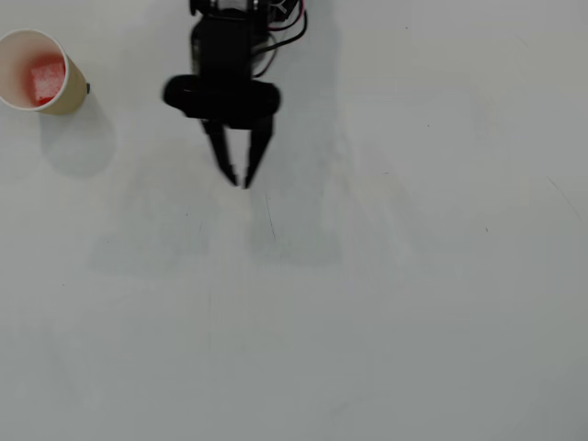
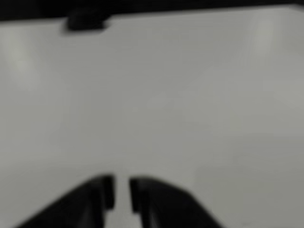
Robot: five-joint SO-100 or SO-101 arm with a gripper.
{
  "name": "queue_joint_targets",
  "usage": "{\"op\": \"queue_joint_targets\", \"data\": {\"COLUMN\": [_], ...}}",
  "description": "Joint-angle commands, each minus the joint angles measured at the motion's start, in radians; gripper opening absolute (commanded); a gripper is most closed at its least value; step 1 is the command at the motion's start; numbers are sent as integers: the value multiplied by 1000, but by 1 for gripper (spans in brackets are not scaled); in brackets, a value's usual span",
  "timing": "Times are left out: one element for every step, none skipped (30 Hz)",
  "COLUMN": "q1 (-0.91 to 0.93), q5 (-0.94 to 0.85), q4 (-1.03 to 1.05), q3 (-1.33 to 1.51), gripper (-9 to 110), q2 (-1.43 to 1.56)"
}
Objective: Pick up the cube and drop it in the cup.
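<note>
Closest to the lens in the wrist view are the two black fingers (image 2: 102, 192) of the tool (image 2: 121, 192), poking up from the bottom edge. They sit nearly together with just a thin sliver of white tabletop (image 2: 190, 109) showing between them, and nothing is pinched in there. That shot is pretty blurry, so beyond the fingers it's just plain white surface and a dark band along the top edge with a small dark bump near the upper left.

The overhead view is clearer. The black arm (image 1: 223, 64) comes in from the top edge, a bit left of center, and the tool (image 1: 241, 180) points down the picture with its tips almost meeting, empty, over bare tabletop (image 1: 413, 294). Some red and black wires (image 1: 289, 23) show at the arm's top right.

The cup (image 1: 35, 71) is way over in the upper left corner, well apart from the tool, looking tilted from this angle so you see its white inside and some tan wall on the right. The cube (image 1: 48, 77) is inside the cup, a reddish-pink speckled block resting at the bottom. The cup throws a soft shadow down and to the right on the tabletop.
</note>
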Motion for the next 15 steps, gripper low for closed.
{"op": "queue_joint_targets", "data": {"q1": [-115, -138, -160, -183, -196, -207, -219, -227, -232, -238, -245, -253, -262, -270, -275], "q5": [-11, -11, -11, -11, -11, -11, -11, -8, -3, -3, -6, -9, -9, -9, -9], "q4": [-9, 8, 34, 55, 75, 106, 152, 187, 213, 235, 255, 278, 296, 302, 304], "q3": [40, 67, 97, 127, 156, 179, 189, 193, 199, 204, 210, 212, 213, 216, 218], "gripper": [0, 0, 0, 0, 0, 0, 0, 0, 0, 0, 0, 0, 0, 0, 0], "q2": [133, 158, 187, 219, 253, 285, 305, 316, 324, 333, 339, 339, 339, 339, 341]}}
